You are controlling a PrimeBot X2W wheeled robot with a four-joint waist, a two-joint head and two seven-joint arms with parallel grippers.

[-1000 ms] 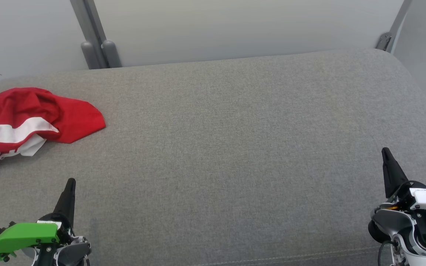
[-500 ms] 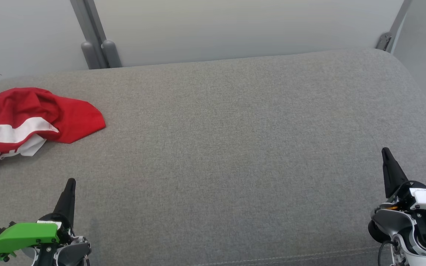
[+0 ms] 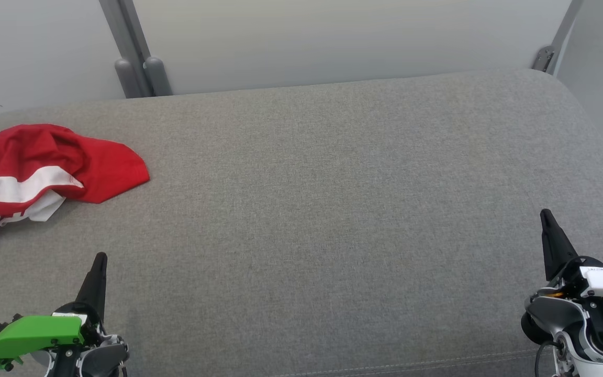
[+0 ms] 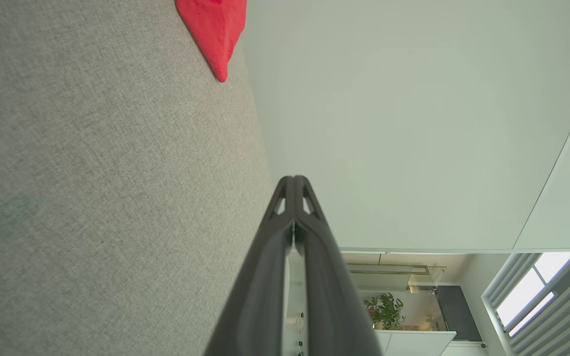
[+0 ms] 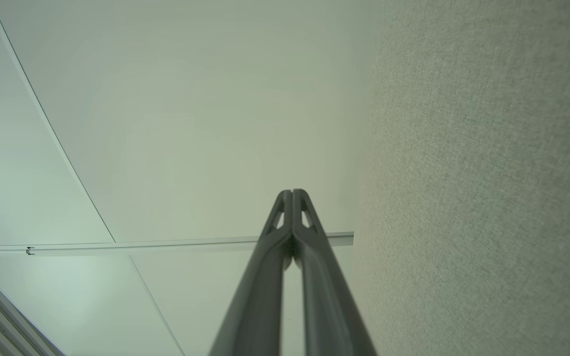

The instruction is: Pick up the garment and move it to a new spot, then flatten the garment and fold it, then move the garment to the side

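Note:
A crumpled red garment with white bands lies at the far left of the grey cushion, partly cut off by the head view's edge. One red corner of the garment shows at the top of the left wrist view. My left gripper sits at the lower left, shut and empty, well below the garment and apart from it. My right gripper is at the lower right, also shut on nothing. In the wrist views the left gripper and the right gripper have their tips pressed together.
Pale wall panels rise behind the cushion, with a grey post at the back left and a bracket at the back right. The cushion's front seam runs along the bottom.

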